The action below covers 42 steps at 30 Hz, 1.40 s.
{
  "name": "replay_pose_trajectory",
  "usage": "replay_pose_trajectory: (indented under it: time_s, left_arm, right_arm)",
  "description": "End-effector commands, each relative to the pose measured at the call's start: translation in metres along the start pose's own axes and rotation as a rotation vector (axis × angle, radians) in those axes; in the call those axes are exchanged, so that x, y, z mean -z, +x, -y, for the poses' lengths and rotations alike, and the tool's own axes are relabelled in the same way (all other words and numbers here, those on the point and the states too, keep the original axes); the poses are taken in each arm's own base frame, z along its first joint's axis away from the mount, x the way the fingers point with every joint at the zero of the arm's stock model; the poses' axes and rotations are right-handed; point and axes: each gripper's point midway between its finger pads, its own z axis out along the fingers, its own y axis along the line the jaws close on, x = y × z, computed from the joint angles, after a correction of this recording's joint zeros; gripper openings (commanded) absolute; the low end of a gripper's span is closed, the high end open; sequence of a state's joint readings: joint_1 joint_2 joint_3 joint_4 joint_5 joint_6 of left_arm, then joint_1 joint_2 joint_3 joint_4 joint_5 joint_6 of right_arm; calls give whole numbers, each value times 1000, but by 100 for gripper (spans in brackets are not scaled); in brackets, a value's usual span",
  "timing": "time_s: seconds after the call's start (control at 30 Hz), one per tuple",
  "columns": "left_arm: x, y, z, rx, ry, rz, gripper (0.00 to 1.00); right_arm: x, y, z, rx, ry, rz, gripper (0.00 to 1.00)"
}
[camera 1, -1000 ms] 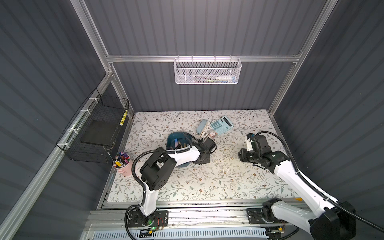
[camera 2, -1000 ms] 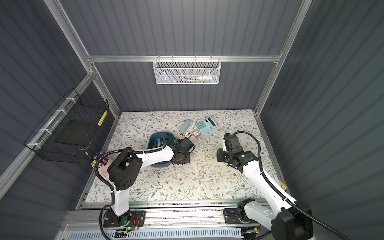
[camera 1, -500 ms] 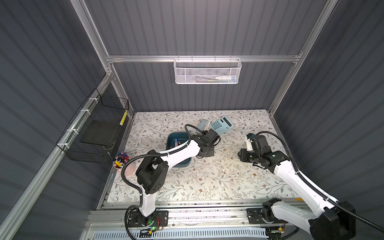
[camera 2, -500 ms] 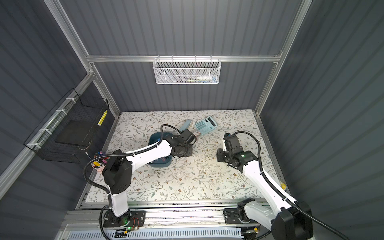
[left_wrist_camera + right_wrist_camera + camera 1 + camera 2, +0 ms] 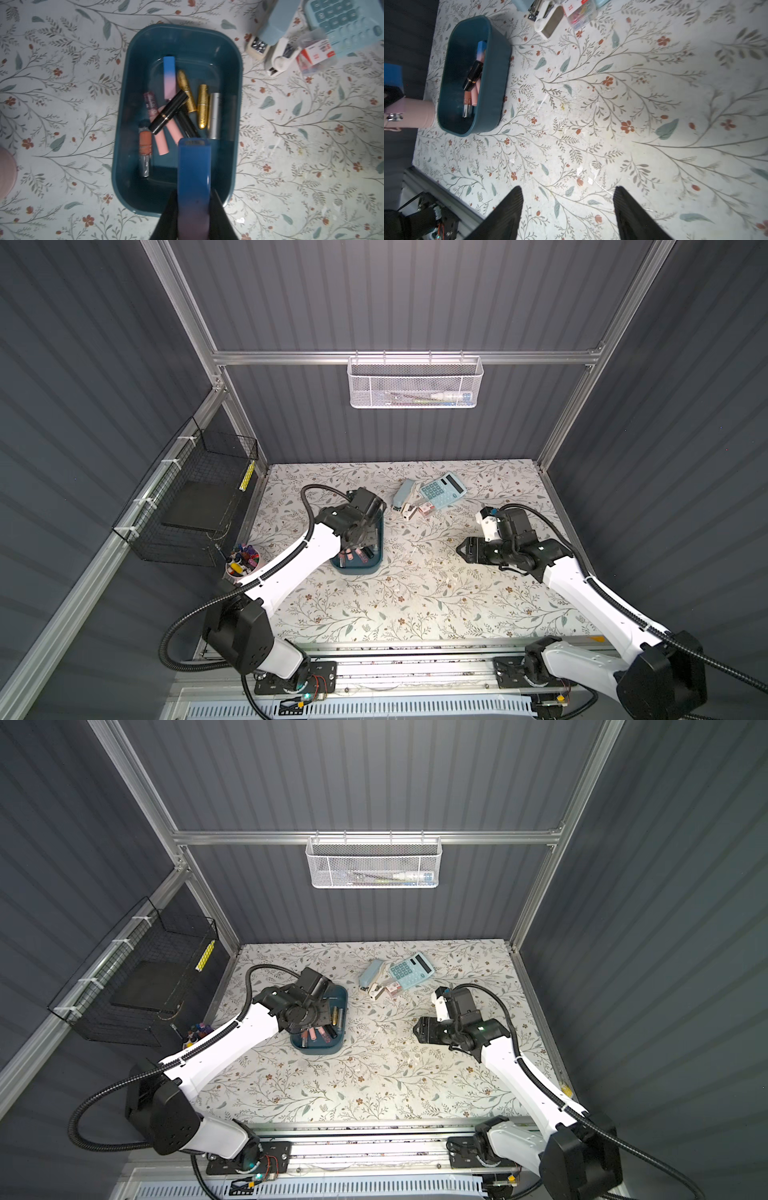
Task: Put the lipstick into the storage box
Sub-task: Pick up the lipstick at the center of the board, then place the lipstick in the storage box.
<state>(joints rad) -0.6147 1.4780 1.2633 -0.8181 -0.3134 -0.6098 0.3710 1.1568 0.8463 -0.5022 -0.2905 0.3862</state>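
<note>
The teal storage box (image 5: 358,569) (image 5: 320,1051) (image 5: 122,124) (image 5: 496,72) lies left of the table's centre and holds several lipsticks, among them a black one (image 5: 168,112) and a gold one (image 5: 186,91). My left gripper (image 5: 194,191) (image 5: 359,531) (image 5: 307,1017) hangs above the box's near end. It is shut on a blue-to-purple lipstick (image 5: 194,166) that points down into the box. My right gripper (image 5: 568,188) (image 5: 461,549) (image 5: 417,1029) hovers over bare tablecloth to the right of the box, open and empty.
A pale blue calculator (image 5: 441,489), a stapler (image 5: 405,493) and a small clear box of clips (image 5: 426,509) lie behind the box. A pink cup of pens (image 5: 242,562) stands at the left edge. A white mesh basket (image 5: 413,381) and a black wire basket (image 5: 195,506) hang on the walls.
My left gripper has swung leftward from beside the box's right side to above the box. The right arm has moved a little to the left and its gripper has opened wider.
</note>
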Motion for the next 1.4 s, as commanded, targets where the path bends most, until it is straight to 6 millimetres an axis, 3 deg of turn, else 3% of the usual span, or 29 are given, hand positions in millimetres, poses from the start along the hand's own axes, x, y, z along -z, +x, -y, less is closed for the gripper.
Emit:
replay_pose_trajectory:
  time_s: [0.0,0.17,0.3,0.57,0.9,1.1,1.37]
  left_arm:
    - [1,11,-13,-40,0,-42,6]
    - [-12,12,-25,-17,29,-72,6]
    - [-33,8,-36,18,58,-106,7]
    - [-82,5,-31,34,122,-183,10]
    - [-124,-23,-27,28,133,-212,9]
    - [-145,-21,-22,36,152,-249,8]
    - [-149,-22,-17,40,179,-253,11]
  right_arm:
    - [1,-3,-40,34,-160,-35,73]
    - [-9,6,-70,99,-172,-85,76]
    - [-18,11,-89,135,-171,-115,79]
    - [-34,10,-114,229,-81,-129,83]
    - [-54,-5,-120,294,8,-145,87]
    - [-65,-5,-116,302,31,-163,88]
    - [-69,-6,-112,305,46,-172,90]
